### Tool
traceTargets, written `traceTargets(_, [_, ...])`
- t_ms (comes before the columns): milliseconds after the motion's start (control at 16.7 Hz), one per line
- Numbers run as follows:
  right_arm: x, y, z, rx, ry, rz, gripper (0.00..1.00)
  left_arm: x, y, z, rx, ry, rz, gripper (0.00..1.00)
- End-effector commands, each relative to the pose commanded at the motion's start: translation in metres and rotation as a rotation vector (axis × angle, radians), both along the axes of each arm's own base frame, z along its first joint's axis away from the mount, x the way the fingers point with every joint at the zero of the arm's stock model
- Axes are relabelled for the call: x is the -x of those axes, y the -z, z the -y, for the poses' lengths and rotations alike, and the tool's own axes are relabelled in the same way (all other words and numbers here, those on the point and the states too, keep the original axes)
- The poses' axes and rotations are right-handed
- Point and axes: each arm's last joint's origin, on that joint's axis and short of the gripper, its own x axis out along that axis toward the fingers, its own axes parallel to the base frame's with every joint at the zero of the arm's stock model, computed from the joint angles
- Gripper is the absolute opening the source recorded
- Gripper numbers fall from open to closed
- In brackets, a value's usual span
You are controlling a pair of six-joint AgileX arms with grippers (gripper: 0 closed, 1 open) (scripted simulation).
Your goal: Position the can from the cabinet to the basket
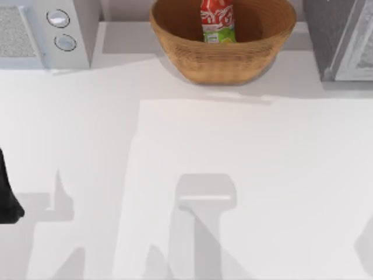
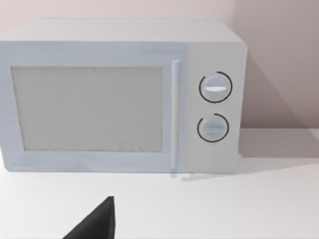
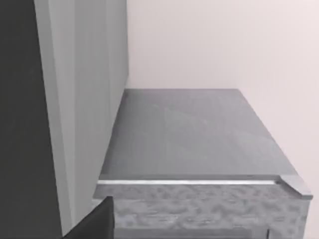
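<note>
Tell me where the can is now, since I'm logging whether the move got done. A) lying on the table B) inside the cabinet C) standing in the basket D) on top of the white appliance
C: in the top view the can stands upright inside the basket, away from the cabinet.

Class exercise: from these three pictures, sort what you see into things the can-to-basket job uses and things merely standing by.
Job: can, upright in the basket; cabinet, top view's right.
Standing by: white microwave, top view's left; table.
</note>
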Motion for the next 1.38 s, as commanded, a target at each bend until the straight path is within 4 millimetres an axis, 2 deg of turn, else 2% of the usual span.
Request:
traceTargets(180, [-0.034, -0.001, -0.05, -0.007, 0.004, 0.005, 1.0, 0.0, 0.0, 0.0, 0.0, 0.0, 0.0, 1.0])
traceTargets(360, [-0.054, -0.001, -0.116, -0.014, 0.002, 0.003, 1.0, 0.0, 0.0, 0.0, 0.0, 0.0, 0.0, 1.0])
traceTargets(540, [-0.053, 0.001, -0.182, -0.016, -0.003, -0.003, 1.0, 0.0, 0.0, 0.0, 0.0, 0.0, 0.0, 1.0])
traceTargets(720, [-0.039, 0.004, -0.228, -0.013, -0.004, -0.011, 1.0, 0.0, 0.0, 0.0, 0.0, 0.0, 0.0, 1.0])
traceTargets(840, [-0.03, 0.006, -0.246, -0.009, -0.004, -0.015, 1.0, 0.0, 0.0, 0.0, 0.0, 0.0, 0.0, 1.0])
traceTargets(960, [-0.024, 0.007, -0.255, -0.007, -0.004, -0.018, 1.0, 0.0, 0.0, 0.0, 0.0, 0.0, 0.0, 1.0])
traceTargets(1200, [-0.023, 0.008, -0.256, -0.006, -0.004, -0.018, 1.0, 0.0, 0.0, 0.0, 0.0, 0.0, 0.0, 1.0])
traceTargets(1260, [-0.016, 0.001, -0.246, -0.004, 0.038, 0.004, 1.0, 0.0, 0.0, 0.0, 0.0, 0.0, 0.0, 1.0])
traceTargets(1380, [-0.021, 0.0, -0.246, -0.005, 0.036, 0.006, 1.0, 0.0, 0.0, 0.0, 0.0, 0.0, 0.0, 1.0])
